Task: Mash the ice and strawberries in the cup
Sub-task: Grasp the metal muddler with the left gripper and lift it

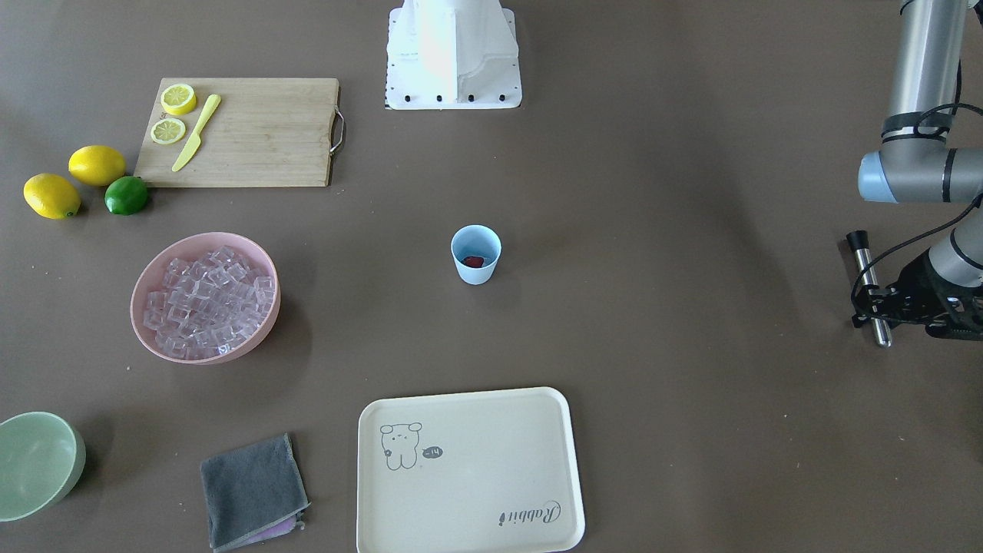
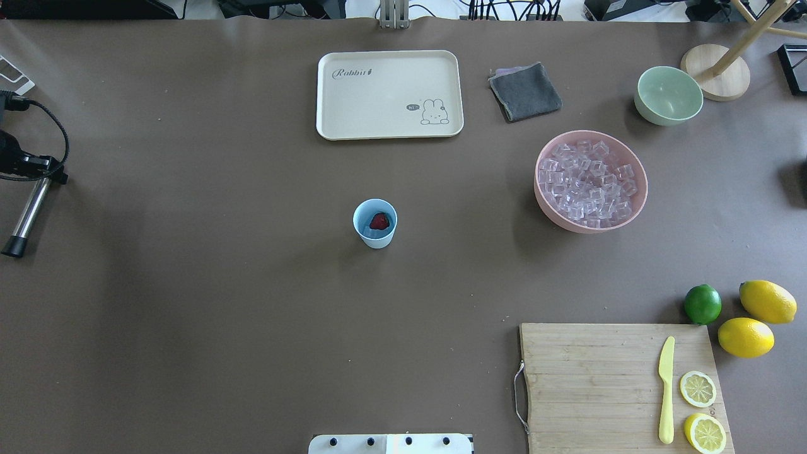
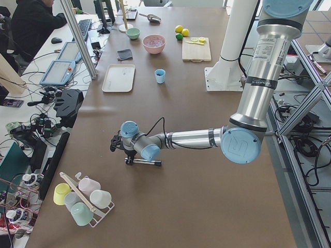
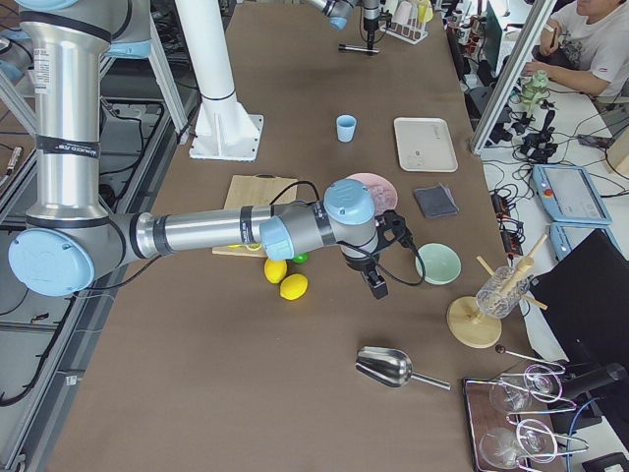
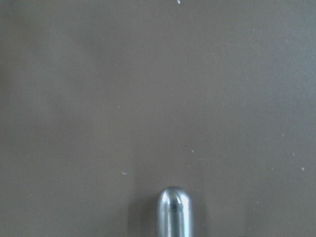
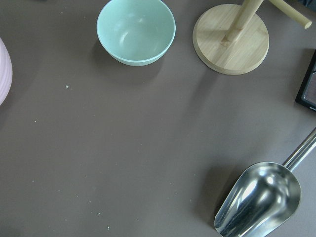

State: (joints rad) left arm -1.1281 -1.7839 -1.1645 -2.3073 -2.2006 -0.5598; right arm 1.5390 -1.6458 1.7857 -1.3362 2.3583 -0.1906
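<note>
The light-blue cup stands upright at the table's middle, also in the front view. One red strawberry lies inside it. The ice fills the pink bowl to the cup's right. My left gripper is at the far left edge, far from the cup, closing on a metal muddler with a black end; its round tip shows in the left wrist view. My right gripper shows only in the exterior right view, between the pink and green bowls. I cannot tell whether it is open.
A cream tray, a grey cloth and a pale green bowl lie at the far side. A cutting board carries lemon halves and a yellow knife; two lemons and a lime lie beside it. A metal scoop lies near a wooden stand.
</note>
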